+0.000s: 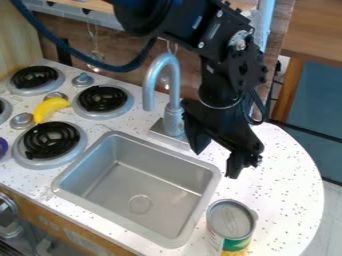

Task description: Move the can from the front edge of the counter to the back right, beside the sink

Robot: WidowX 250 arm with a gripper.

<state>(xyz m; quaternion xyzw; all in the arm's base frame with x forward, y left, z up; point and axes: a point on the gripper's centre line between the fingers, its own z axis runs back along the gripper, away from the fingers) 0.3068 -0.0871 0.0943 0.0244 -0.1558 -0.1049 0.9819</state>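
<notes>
Your end effector (215,165) hangs wide and empty, the tin can (230,221) ungrasped toward the tabletop's (288,185) right edge.

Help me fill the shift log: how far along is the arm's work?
No finished step can be made out. In hand: nothing; the gripper hangs open above the counter by the sink. Remaining, probably, is any grasp: the can stands upright beside the sink, the banana lies among the burners.
</notes>
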